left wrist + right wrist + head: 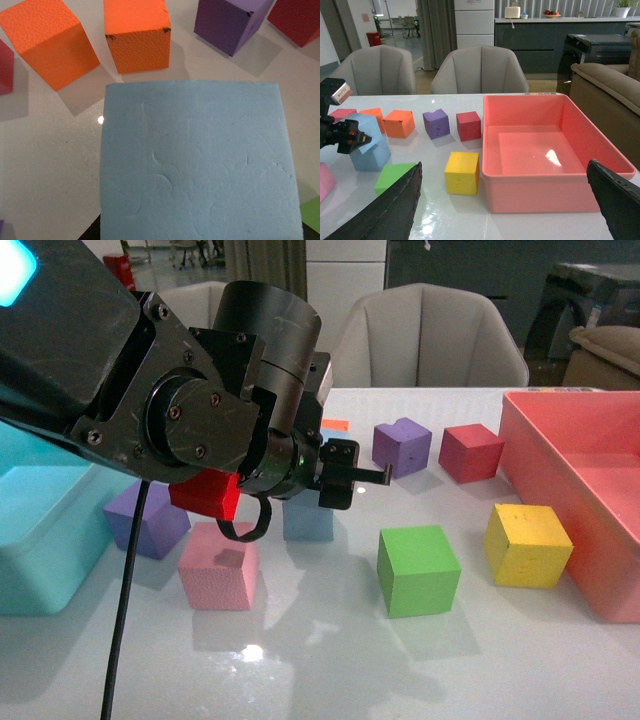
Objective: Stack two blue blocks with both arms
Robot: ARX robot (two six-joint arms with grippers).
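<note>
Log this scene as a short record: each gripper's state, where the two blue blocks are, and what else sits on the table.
left gripper: shut on the upper blue block
upper blue block: tilted, right over the lower blue block; cannot tell if they touch
right gripper: open, empty, far from both blocks
other cubes: green cube, yellow cube, pink cube
bins: pink bin, turquoise bin
stack: not yet released
</note>
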